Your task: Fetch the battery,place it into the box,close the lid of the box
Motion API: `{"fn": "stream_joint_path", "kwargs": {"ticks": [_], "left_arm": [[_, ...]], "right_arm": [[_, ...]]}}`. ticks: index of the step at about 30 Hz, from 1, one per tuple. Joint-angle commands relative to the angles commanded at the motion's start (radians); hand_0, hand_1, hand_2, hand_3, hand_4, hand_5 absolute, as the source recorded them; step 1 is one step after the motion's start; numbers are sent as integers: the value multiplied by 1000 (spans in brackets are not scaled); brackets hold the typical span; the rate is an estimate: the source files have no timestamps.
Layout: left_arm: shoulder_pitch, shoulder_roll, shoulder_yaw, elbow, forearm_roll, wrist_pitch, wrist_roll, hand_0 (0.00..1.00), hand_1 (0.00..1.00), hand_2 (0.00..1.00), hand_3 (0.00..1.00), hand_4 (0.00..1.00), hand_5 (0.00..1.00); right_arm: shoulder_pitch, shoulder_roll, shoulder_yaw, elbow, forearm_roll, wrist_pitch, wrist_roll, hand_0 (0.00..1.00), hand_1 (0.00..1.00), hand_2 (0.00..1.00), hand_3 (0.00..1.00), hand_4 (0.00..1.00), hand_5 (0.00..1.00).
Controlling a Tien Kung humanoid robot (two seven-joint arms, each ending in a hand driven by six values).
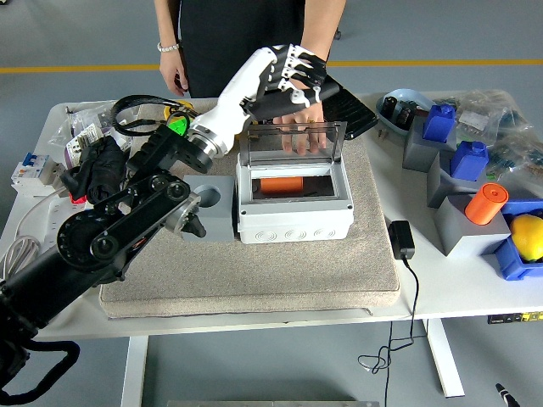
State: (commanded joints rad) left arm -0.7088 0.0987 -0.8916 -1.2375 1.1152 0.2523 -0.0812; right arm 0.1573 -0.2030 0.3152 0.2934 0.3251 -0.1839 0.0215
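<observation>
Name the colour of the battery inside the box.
Orange, in the head view: battery in the box.

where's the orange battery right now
In the head view the orange battery lies inside the open white box at the mat's centre, just right of the grey block.
</observation>
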Motion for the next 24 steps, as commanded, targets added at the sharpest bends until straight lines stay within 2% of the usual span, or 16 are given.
{"fn": "stream_joint_path", "kwargs": {"ticks": [4, 5, 9, 15, 19, 24], "left_arm": [[54, 22, -108, 3, -26, -7, 2, 629, 642, 610, 627, 998, 478], [67, 26, -134, 5, -32, -9, 6, 736, 710, 671, 696, 998, 490], [109, 34, -223, 19, -40, -14, 18, 736, 710, 671, 696, 998, 490], [177, 38, -357, 50, -101, -29, 30, 745, 716, 677, 697, 998, 496], [207, 40, -410, 65, -121, -36, 33, 738, 709, 671, 692, 998, 500], [228, 47, -422, 77, -125, -44, 41, 727, 696, 663, 684, 998, 507]], "right_arm": [[0, -2, 1, -1, 1, 0, -2, 726, 666, 653, 599, 998, 614], [0, -2, 1, -1, 1, 1, -3, 726, 665, 653, 599, 998, 614], [0, -2, 2, -1, 2, 2, -4, 726, 665, 653, 599, 998, 614], [2, 1, 5, -1, -1, 3, -2, 726, 665, 653, 598, 998, 613], [0, 1, 2, -1, 2, 4, -4, 726, 665, 654, 599, 998, 613], [1, 0, -2, -4, 7, 5, -6, 725, 665, 654, 599, 998, 613]]}}
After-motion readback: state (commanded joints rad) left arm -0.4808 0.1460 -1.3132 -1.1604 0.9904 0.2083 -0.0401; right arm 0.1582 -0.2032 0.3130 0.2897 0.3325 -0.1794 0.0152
